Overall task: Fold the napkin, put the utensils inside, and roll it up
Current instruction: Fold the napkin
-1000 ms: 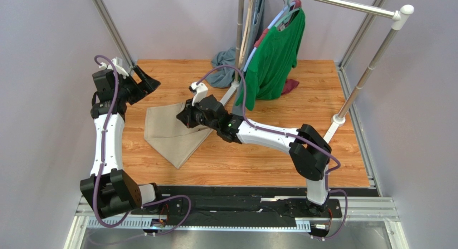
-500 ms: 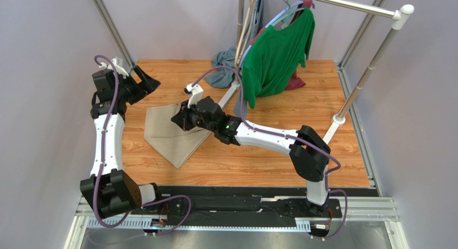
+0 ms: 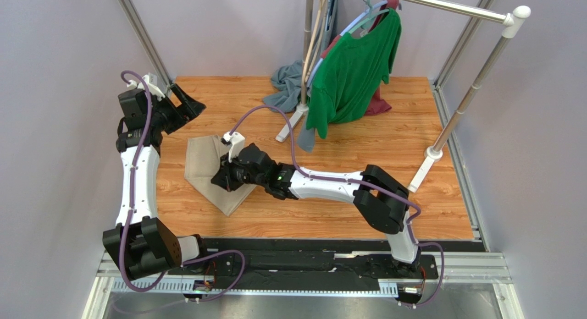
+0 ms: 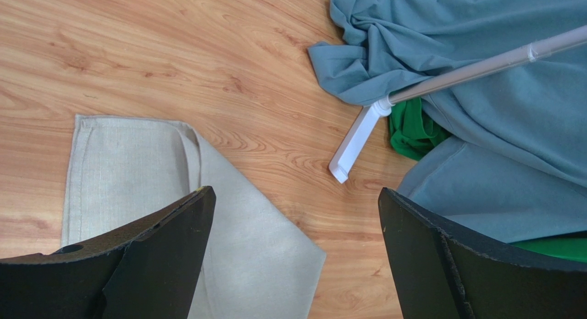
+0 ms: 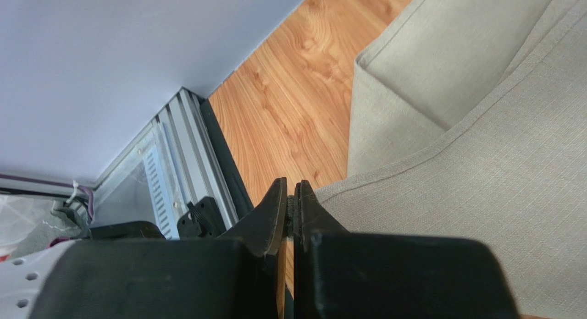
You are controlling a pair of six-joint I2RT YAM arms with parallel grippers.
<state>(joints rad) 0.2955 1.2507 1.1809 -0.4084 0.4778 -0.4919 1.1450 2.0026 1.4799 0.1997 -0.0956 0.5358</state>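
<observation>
The beige napkin point(image 3: 201, 162) lies on the wooden table, partly folded, with one layer lifted over the rest. My right gripper point(image 3: 220, 182) is over its near right part, shut on the napkin's edge; in the right wrist view the cloth point(image 5: 482, 126) runs into the closed fingertips point(image 5: 291, 192). My left gripper point(image 3: 193, 103) hangs open above the table's far left corner, holding nothing. Its wrist view looks down on the napkin point(image 4: 138, 168) between the wide-apart fingers point(image 4: 296, 202). The utensils are out of view.
A clothes rack stands at the back with a green shirt point(image 3: 353, 64) hanging from it. A grey-blue cloth point(image 3: 282, 78) lies by its white foot point(image 3: 288, 126). A slanted pole point(image 3: 455, 119) lands at the right point(image 3: 419, 173). Grey walls close in on both sides.
My right gripper has pulled the napkin's held edge left and toward the near side, folding it over the rest. The green shirt has swung slightly. The left arm has stayed still.
</observation>
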